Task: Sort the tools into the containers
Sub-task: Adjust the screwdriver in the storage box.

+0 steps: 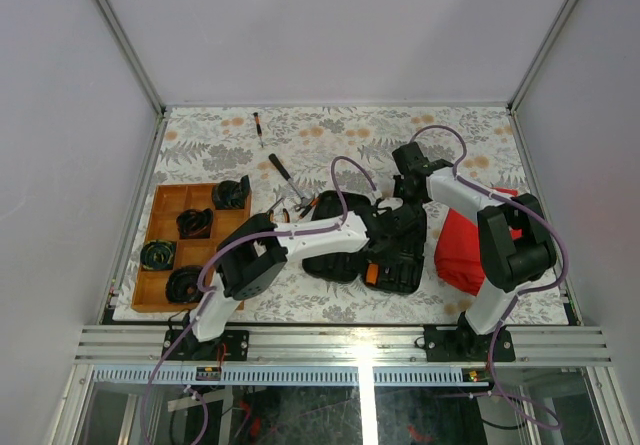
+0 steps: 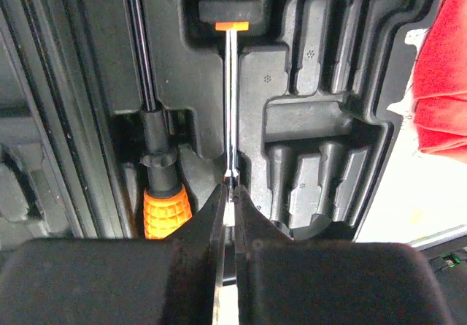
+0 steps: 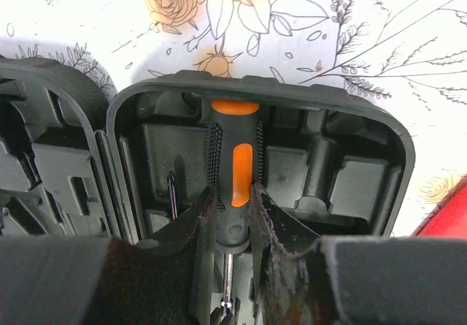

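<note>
Between the jaws of the right gripper [image 3: 232,193] sits the clamped screwdriver [image 3: 233,166] handle; the left gripper [image 2: 230,190] pinches the shaft tip. Hold it level above the tool case [image 3: 255,85] slot; lower evenly.

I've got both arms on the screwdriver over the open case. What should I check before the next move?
1. Left gripper shut on the screwdriver near the shaft tip: ok.
2. Right gripper closed around its black-and-orange handle: ok.
3. Black tool case lying open under the screwdriver: ok.
4. Screwdriver fully seated in its moulded recess: cannot tell.
5. Second screwdriver, orange-handled, sits in the next slot, apart from the held shaft: ok.
6. Red cloth outside the case's recesses: ok.
</note>
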`<action>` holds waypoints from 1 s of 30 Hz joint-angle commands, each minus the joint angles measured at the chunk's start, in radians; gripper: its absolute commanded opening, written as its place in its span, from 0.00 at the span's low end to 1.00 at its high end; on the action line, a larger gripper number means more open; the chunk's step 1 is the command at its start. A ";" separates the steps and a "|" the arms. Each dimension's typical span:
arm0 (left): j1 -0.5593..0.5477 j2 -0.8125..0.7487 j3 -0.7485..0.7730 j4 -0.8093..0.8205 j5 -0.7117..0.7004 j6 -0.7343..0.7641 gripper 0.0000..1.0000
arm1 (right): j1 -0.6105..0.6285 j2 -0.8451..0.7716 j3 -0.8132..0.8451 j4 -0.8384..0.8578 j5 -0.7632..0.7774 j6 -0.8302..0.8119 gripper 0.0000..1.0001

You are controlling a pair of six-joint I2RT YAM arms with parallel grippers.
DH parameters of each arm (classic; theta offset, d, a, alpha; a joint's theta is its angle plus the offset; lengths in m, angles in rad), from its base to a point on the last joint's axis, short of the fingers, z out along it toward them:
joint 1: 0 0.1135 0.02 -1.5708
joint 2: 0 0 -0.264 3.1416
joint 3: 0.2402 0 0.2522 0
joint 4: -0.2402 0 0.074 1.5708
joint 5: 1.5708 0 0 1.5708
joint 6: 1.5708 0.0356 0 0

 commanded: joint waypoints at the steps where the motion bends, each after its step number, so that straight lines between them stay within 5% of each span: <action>1: 0.010 0.314 -0.037 -0.029 0.288 0.122 0.00 | 0.098 0.132 -0.115 -0.094 0.226 -0.055 0.00; 20: 0.009 0.526 0.240 -0.220 0.320 0.165 0.00 | 0.118 0.150 -0.134 -0.093 0.201 -0.057 0.00; 25: 0.015 0.458 0.204 -0.195 0.281 0.171 0.00 | 0.118 0.107 -0.141 -0.073 0.164 -0.060 0.00; 30: 0.064 0.254 0.014 -0.081 0.242 0.160 0.00 | 0.092 0.014 -0.124 -0.067 0.101 -0.066 0.00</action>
